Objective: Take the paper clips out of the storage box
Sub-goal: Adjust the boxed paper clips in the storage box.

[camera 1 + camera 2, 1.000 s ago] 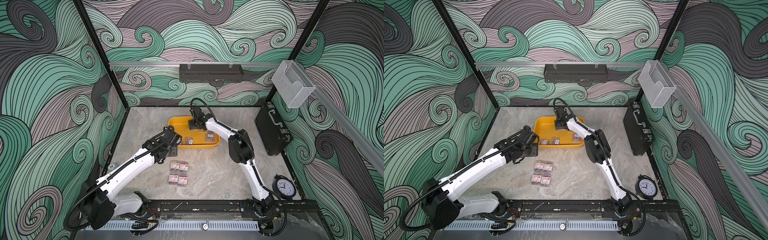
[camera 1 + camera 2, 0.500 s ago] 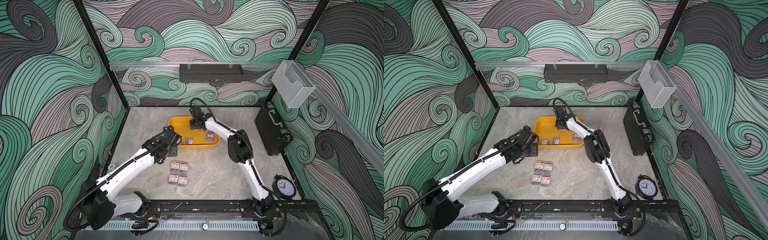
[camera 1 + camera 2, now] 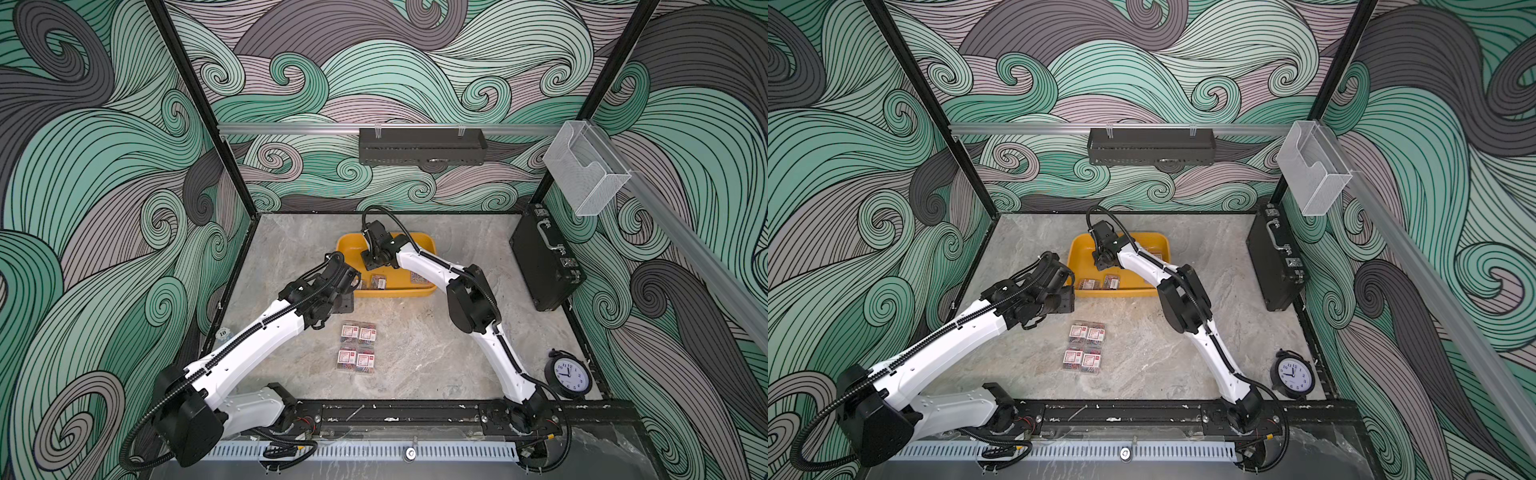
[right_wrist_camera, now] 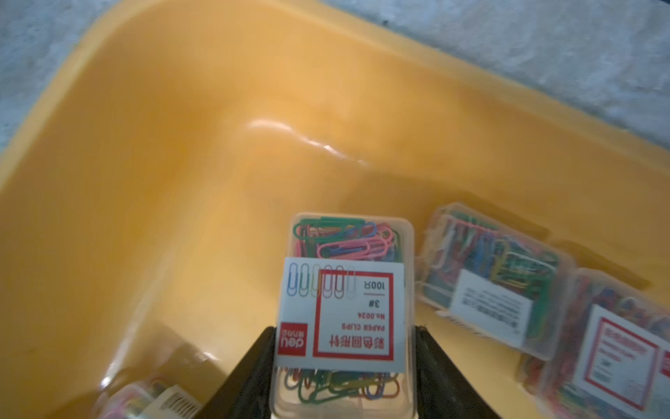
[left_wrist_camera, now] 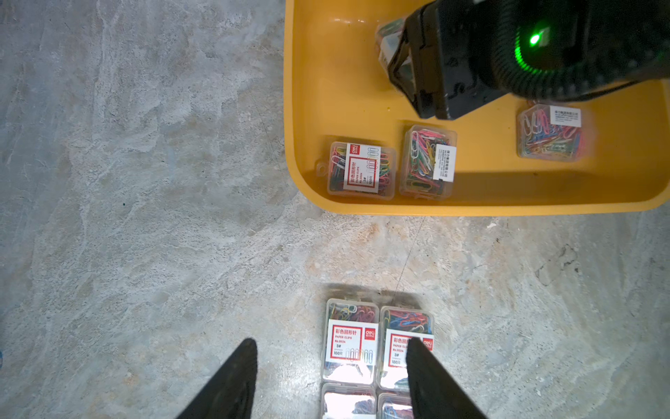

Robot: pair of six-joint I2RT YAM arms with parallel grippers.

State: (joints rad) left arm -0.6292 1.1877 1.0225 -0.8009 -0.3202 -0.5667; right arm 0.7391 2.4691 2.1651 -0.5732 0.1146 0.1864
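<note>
One clear case of paper clips (image 4: pixel 346 308) pinched across its narrow width by the right gripper (image 4: pixel 344 339), inside the yellow storage box (image 4: pixel 163 109); long axis straight out from the fingers, red logo end nearest them. Four more cases (image 3: pixel 358 348) out on the table (image 3: pixel 415 353) in a two-by-two block, long axes front to back. Above that block, left gripper (image 5: pixel 330 342) spread and empty. Storage box partly hidden under the right arm (image 3: pixel 424 262) in both top views; count inside unclear.

Shallow yellow tray (image 3: pixel 390 291), rounded corners, raised rim, clear clip boxes (image 5: pixel 427 163) of coloured clips lying inside along its near wall, held box (image 4: pixel 344 315) gripped at its sides, label up, four boxes (image 3: pixel 358 349) outside, two-by-two block, labels up.
</note>
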